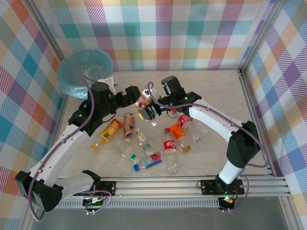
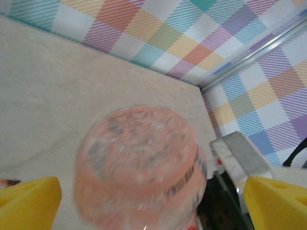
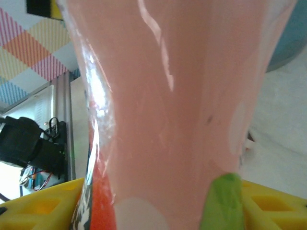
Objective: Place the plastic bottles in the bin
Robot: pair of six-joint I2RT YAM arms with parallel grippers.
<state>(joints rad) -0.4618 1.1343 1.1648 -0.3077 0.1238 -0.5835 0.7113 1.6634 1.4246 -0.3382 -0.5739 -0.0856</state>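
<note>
Two grippers meet here: your right gripper [image 3: 158, 206] is clamped on a pink-labelled bottle [image 3: 163, 96], your left gripper [image 2: 152, 201] gapes wide at its base, just right of the bin [image 1: 67, 82], so seat the left fully and close it before the right lets go.

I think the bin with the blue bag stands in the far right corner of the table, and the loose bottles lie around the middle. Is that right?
Not quite. The bin stands in the far left corner of the table, not the right, as the top external view shows. The rest holds: the loose bottles lie around the middle.
</note>
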